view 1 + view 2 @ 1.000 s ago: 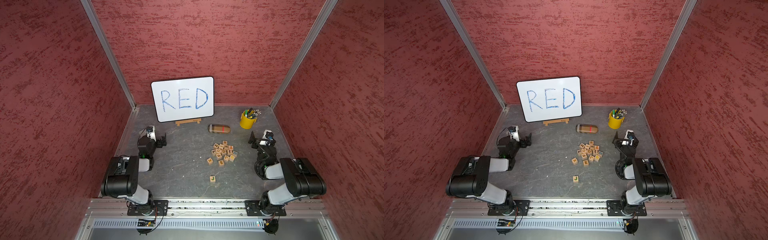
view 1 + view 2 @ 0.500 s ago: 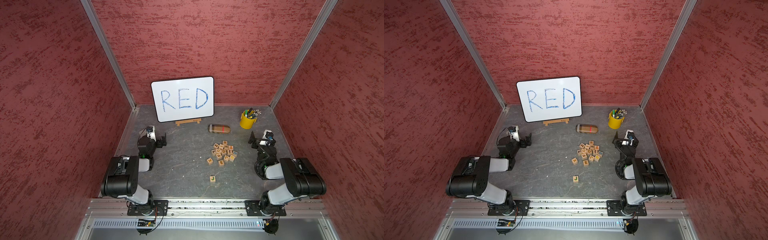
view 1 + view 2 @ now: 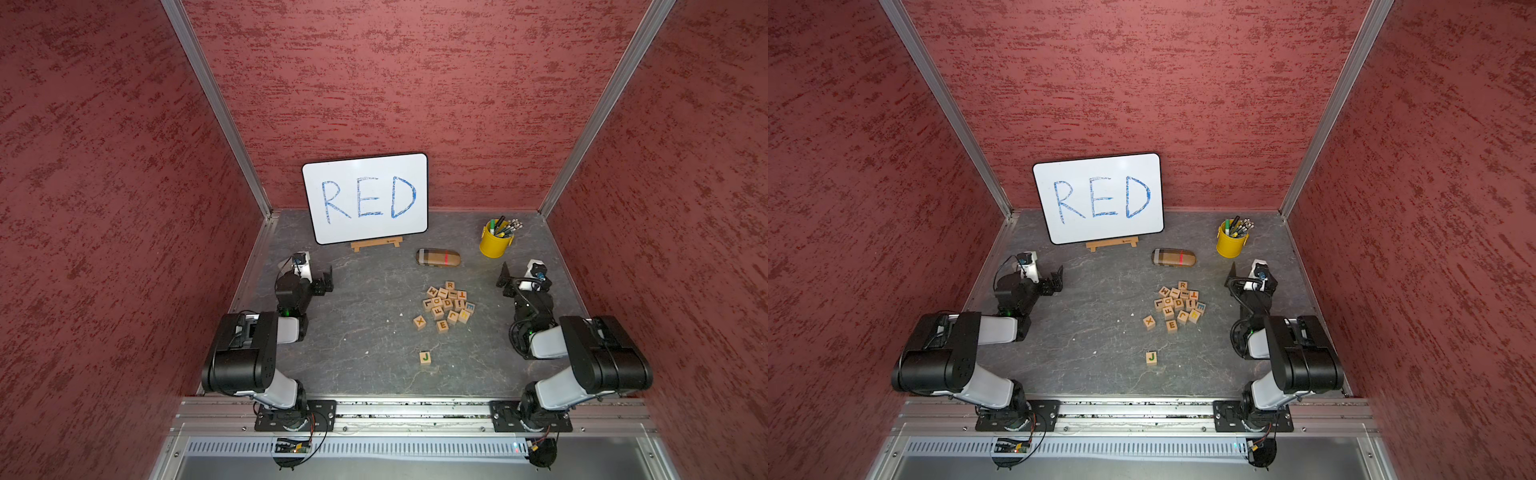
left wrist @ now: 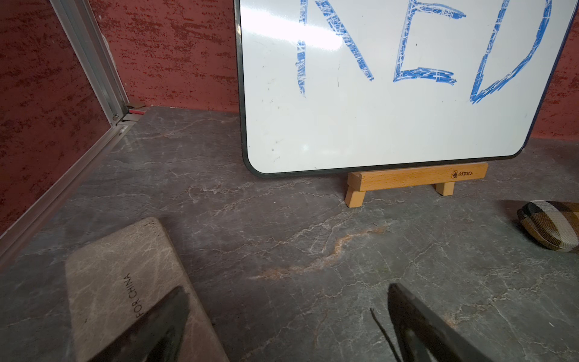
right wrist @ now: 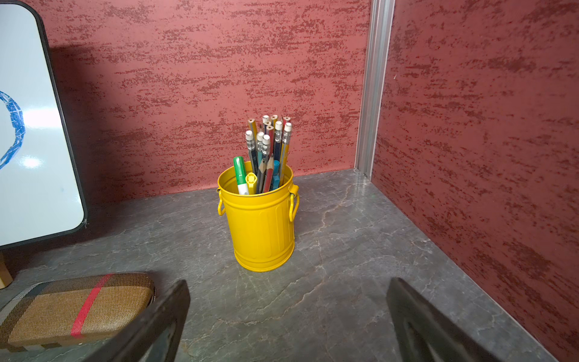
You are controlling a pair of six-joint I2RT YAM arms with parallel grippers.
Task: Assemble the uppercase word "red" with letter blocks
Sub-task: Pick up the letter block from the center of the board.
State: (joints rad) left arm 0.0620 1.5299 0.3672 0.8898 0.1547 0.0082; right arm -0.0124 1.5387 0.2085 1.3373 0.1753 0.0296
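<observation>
So, nothing gripped: first pick pending

The left jaws and right jaws stand spread and empty, well apart from the letter blocks, heaped on the bench right of centre; R sits at the far edge, D mid-heap, E at the near edge; next, I judge, a reach to R, sparing its close neighbours.

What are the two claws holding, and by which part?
Nothing. The left gripper and right gripper are open and empty; the letter blocks lie untouched.
</observation>
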